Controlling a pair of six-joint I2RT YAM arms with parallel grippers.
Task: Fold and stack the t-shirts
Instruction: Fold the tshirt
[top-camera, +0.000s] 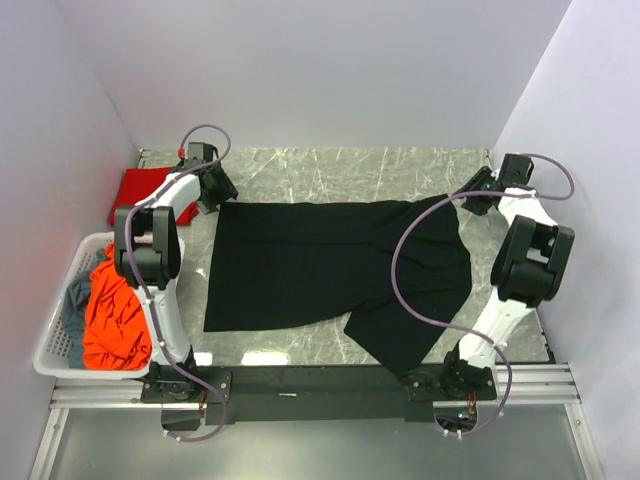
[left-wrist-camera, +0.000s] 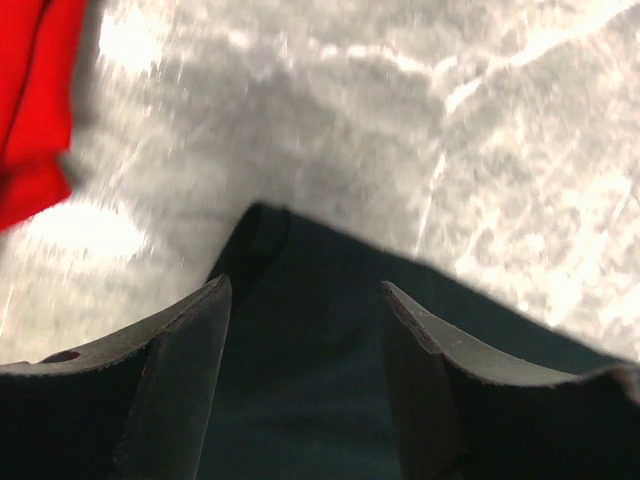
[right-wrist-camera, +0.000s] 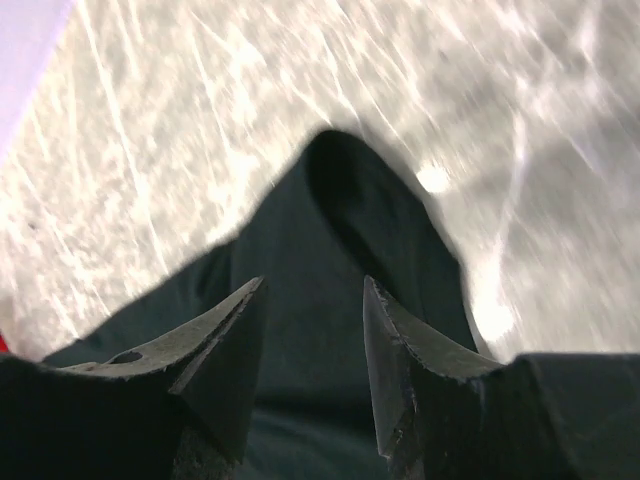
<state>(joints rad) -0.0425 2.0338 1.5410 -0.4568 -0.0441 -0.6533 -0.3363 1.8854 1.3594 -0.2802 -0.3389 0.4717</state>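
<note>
A large black t-shirt lies spread flat across the middle of the marble table, one part trailing toward the near right. My left gripper hovers over its far left corner with jaws open; in the left wrist view that gripper has the black cloth lying under the gap, not pinched. My right gripper is at the far right corner, also open above a black cloth corner. A bright red t-shirt lies at the back left, and its edge shows in the left wrist view.
A white perforated basket stands at the near left, holding an orange-red t-shirt and a grey-blue one. White walls close in the table on the left, back and right. A black rail runs along the near edge.
</note>
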